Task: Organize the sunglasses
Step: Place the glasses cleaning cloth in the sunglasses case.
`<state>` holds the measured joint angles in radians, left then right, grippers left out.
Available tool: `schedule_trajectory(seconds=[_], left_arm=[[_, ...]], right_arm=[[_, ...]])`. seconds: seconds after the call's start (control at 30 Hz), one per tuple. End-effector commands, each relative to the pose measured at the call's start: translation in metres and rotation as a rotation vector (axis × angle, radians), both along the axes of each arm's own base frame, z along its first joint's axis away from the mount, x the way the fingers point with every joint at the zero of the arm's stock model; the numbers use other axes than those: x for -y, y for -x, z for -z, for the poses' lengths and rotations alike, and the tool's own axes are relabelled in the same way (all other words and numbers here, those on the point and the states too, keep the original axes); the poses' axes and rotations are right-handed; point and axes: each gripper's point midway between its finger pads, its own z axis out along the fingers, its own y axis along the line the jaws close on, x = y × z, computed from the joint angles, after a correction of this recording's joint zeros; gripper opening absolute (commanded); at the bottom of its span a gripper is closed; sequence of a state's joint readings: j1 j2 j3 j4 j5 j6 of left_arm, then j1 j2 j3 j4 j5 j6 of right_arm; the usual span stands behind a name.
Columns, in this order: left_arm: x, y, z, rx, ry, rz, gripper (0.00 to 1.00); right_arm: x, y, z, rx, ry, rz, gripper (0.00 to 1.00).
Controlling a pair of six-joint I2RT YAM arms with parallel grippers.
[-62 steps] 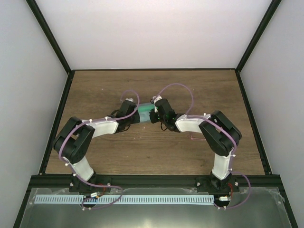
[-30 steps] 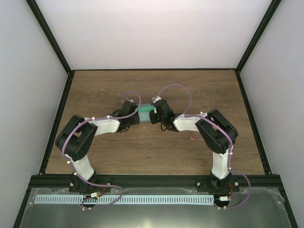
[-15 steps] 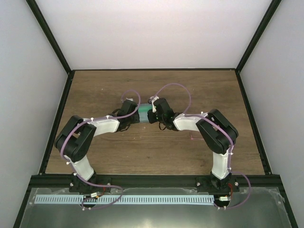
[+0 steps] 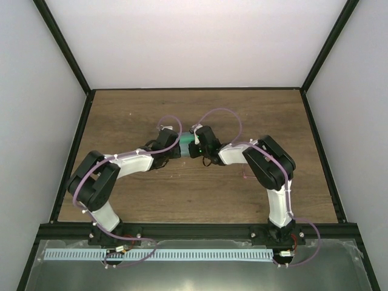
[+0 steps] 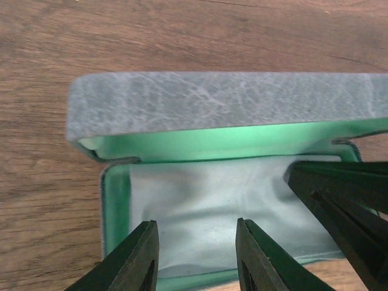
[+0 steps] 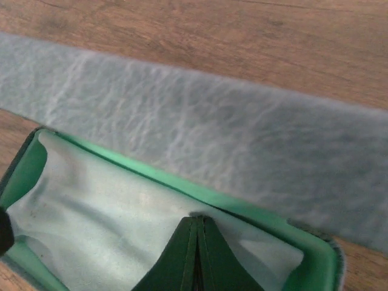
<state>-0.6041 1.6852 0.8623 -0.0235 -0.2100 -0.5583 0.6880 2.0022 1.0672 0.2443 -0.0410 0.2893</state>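
An open glasses case, grey outside and green inside, lies mid-table between both wrists. Its grey lid stands up behind the green tray, which holds a pale cloth. My left gripper hovers open over the cloth at the case's left end, with nothing between its fingers. My right gripper is shut, its tips down on the cloth close to the lid's green edge. Its dark fingers also show at the right of the left wrist view. No sunglasses are clearly visible.
A thin pinkish item lies on the wooden table beside the right arm's elbow; I cannot tell what it is. Black frame rails and white walls enclose the table. Both forearms crowd the case from either side.
The right gripper has closed inside the case, and its elbow has swung left. The left wrist has edged slightly toward the case. The case stays put.
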Motion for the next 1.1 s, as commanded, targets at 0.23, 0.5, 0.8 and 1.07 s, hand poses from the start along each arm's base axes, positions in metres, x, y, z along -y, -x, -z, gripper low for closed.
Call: schedule_trajectory(seconds=[0.23, 0.5, 0.8, 1.07], left_arm=[[0.039, -0.02, 0.007, -0.019, 0.098, 0.097, 0.37], [0.024, -0.026, 0.025, -0.045, 0.053, 0.047, 0.37], [0.021, -0.025, 0.036, -0.066, 0.041, 0.037, 0.37], [0.034, -0.02, -0.023, 0.058, 0.064, 0.045, 0.38]], right_arm=[[0.003, -0.01, -0.008, 0.013, -0.022, 0.017, 0.01], [0.003, -0.009, -0.009, 0.022, -0.021, 0.01, 0.01], [0.02, 0.002, -0.066, 0.126, -0.08, 0.039, 0.12], [0.088, 0.018, -0.107, 0.26, -0.054, 0.276, 0.38]])
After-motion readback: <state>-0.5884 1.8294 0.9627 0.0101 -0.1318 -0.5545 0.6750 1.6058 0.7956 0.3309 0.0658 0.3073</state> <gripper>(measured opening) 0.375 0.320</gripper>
